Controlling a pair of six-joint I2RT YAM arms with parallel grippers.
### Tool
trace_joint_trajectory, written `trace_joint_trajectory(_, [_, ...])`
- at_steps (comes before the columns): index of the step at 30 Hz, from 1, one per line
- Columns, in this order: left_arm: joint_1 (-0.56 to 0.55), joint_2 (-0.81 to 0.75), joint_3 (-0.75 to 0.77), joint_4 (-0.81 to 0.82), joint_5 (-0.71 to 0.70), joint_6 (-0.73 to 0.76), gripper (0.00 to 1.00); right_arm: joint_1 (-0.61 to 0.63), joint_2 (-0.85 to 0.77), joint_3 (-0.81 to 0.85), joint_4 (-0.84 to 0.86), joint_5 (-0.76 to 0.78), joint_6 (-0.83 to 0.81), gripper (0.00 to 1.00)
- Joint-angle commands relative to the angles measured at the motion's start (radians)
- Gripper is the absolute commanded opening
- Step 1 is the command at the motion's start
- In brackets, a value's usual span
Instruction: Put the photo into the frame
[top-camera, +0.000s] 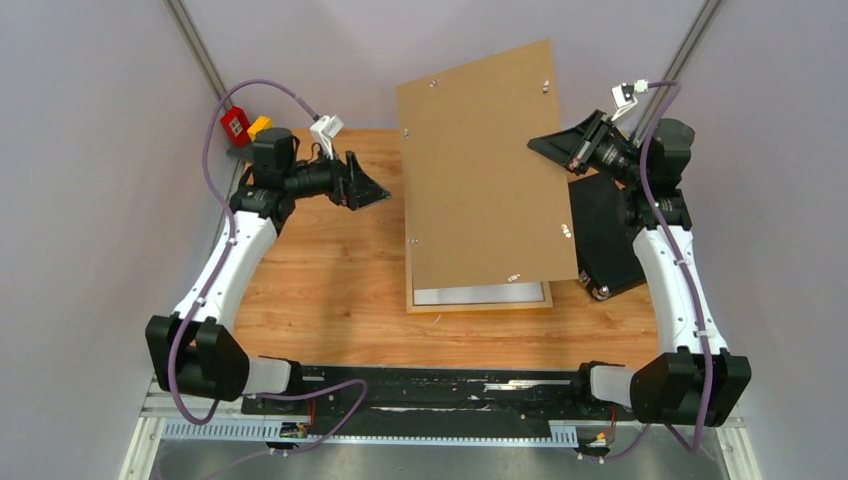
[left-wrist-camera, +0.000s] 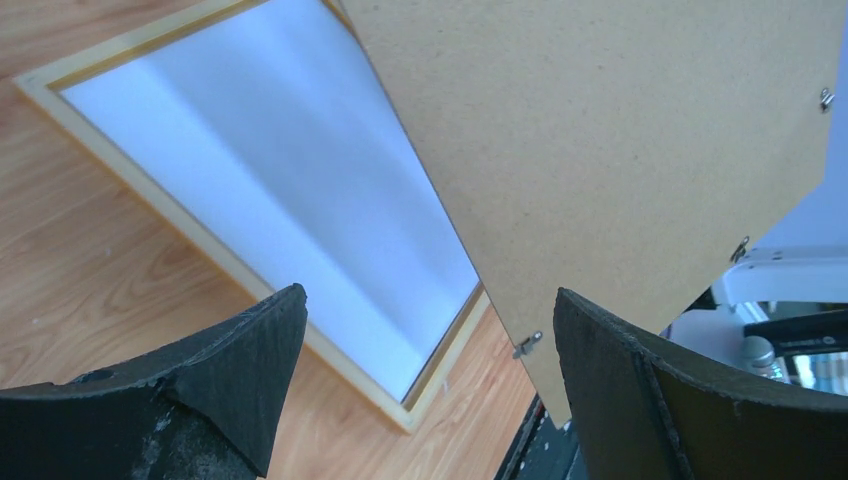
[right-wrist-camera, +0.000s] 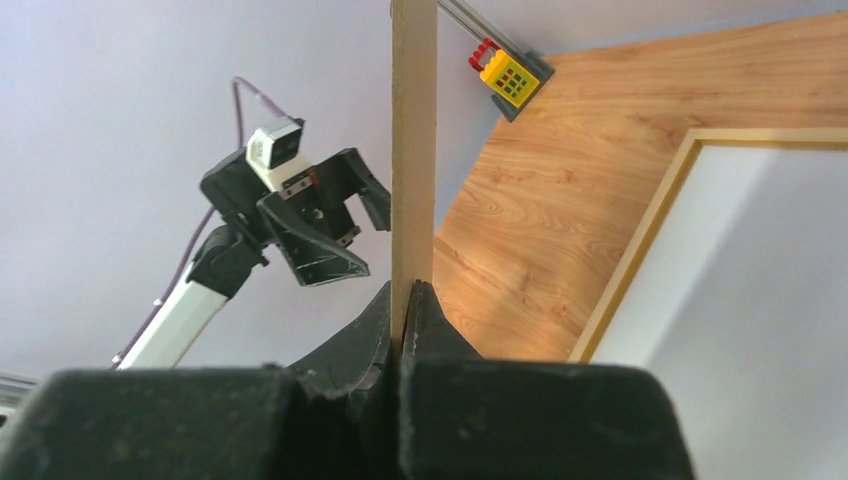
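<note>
Black left gripper (top-camera: 372, 190) hangs, jaws wide apart, over the wooden table (top-camera: 330, 290). The frame (top-camera: 480, 308) lies flat mid-table, photo (top-camera: 480, 295) inside (white back up). A tilted brown board (top-camera: 485, 170) above it is pinched by the right gripper (top-camera: 542, 148).

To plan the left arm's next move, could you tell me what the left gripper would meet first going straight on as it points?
Most likely the left edge of the brown hardboard panel, which the right gripper holds tilted up above the frame; depth is unclear, so it might pass beneath.
</note>
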Motion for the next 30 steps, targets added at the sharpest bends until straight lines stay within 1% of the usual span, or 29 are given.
trace_joint_trajectory(1, [0.002, 0.030, -0.010, 0.252, 0.119, -0.185, 1.00, -0.029, -0.054, -0.021, 0.247, -0.086, 0.164, 0.00])
trace_joint_trajectory(6, [-0.023, 0.074, -0.025, 0.424, 0.167, -0.287, 1.00, -0.045, -0.063, -0.053, 0.316, -0.096, 0.212, 0.00])
trace_joint_trajectory(10, [-0.071, 0.106, -0.036, 0.512, 0.171, -0.347, 1.00, -0.055, -0.069, -0.084, 0.342, -0.089, 0.230, 0.00])
trace_joint_trajectory(16, [-0.107, 0.179, -0.034, 0.606, 0.179, -0.426, 0.99, -0.071, -0.078, -0.130, 0.390, -0.081, 0.260, 0.00])
trace_joint_trajectory(17, [-0.112, 0.196, -0.040, 0.626, 0.184, -0.440, 0.97, -0.074, -0.079, -0.138, 0.395, -0.078, 0.263, 0.00])
trace_joint_trajectory(21, [-0.126, 0.233, -0.083, 0.841, 0.199, -0.592, 0.90, -0.085, -0.083, -0.180, 0.430, -0.062, 0.281, 0.00])
trace_joint_trajectory(22, [-0.130, 0.236, -0.087, 0.858, 0.200, -0.624, 0.89, -0.088, -0.083, -0.196, 0.446, -0.058, 0.292, 0.00])
trace_joint_trajectory(25, [-0.149, 0.244, -0.096, 0.896, 0.201, -0.652, 0.85, -0.090, -0.078, -0.213, 0.459, -0.045, 0.294, 0.00])
trace_joint_trajectory(30, [-0.163, 0.244, -0.121, 0.963, 0.204, -0.720, 0.73, -0.090, -0.068, -0.240, 0.476, -0.023, 0.290, 0.00])
